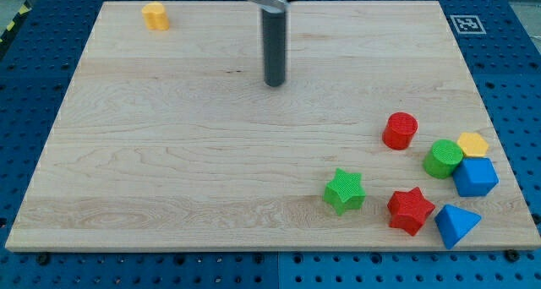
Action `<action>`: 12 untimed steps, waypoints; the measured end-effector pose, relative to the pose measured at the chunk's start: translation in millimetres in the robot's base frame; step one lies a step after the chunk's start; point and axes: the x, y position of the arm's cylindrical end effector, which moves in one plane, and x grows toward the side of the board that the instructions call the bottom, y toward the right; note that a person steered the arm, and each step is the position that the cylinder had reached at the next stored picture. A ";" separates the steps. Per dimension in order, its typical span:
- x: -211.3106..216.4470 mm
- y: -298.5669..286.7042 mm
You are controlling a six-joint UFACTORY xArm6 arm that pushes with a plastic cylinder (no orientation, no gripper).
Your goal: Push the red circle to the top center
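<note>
The red circle is a short red cylinder on the wooden board, at the view's right, below the middle. My tip is the lower end of the dark rod, in the upper middle of the board. It stands well apart from the red circle, up and to the view's left of it, touching no block.
A green cylinder, a yellow block, a blue block, a blue triangle, a red star and a green star cluster at the lower right. A yellow block sits at the top left.
</note>
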 end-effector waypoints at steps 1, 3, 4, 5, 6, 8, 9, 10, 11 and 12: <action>48.4 37.7; 108.4 59.1; 112.7 66.2; 124.0 87.4; 124.0 100.1; 124.0 138.2; 124.0 152.5; 121.2 158.6; 113.5 158.6; 108.7 158.6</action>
